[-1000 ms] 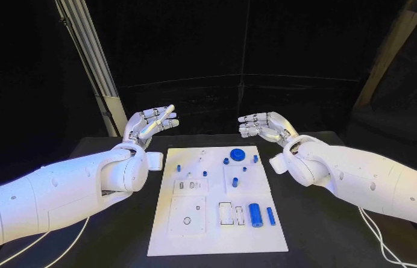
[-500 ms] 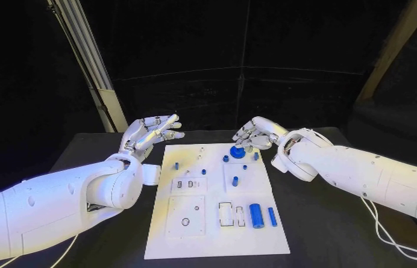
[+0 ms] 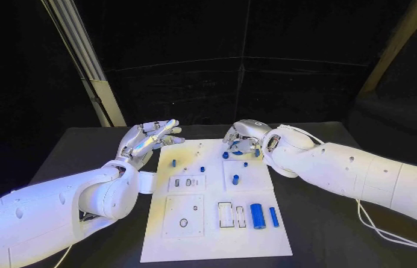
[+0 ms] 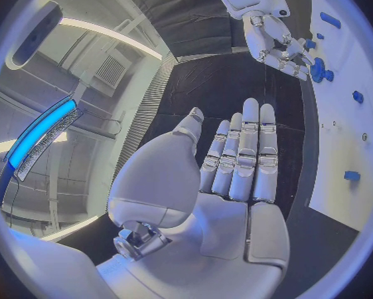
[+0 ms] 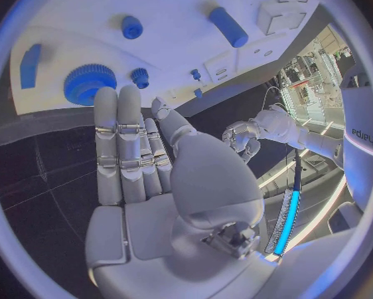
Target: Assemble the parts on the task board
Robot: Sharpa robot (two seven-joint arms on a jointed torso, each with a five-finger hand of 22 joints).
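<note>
1. Head view: I see the white board (image 3: 213, 202) lying on the black table (image 3: 322, 232) in front of me, running from near to far. My right hand (image 3: 245, 138) hovers over the board's far right end, fingers bent down and apart, holding nothing. It is there, I judge, to take the blue gear (image 3: 236, 150) just under its fingertips. My left hand (image 3: 149, 137) hangs off the board's far left corner, fingers apart and empty; I judge it is waiting clear of the work. Near me on the right side of the board lie a thick blue cylinder (image 3: 257, 215) and a thin blue bar (image 3: 273, 217), side by side beside two open slots. Smaller blue pegs (image 3: 234, 180) are scattered along the board's middle.

2. Left wrist view: my left palm (image 4: 228, 199) faces sideways, fingers straight and close side by side, thumb apart, nothing in it. Beyond it my right hand (image 4: 278, 46) reaches down towards the gear (image 4: 318, 69) at the board's edge. I cannot tell whether it touches.

3. Right wrist view: my right fingers (image 5: 120, 139) are stretched out and empty, their tips just short of the gear (image 5: 89, 83). A small blue peg (image 5: 140, 77) stands beside the gear, and a blue cylinder (image 5: 228, 26) lies farther along the board (image 5: 178, 6).
</note>
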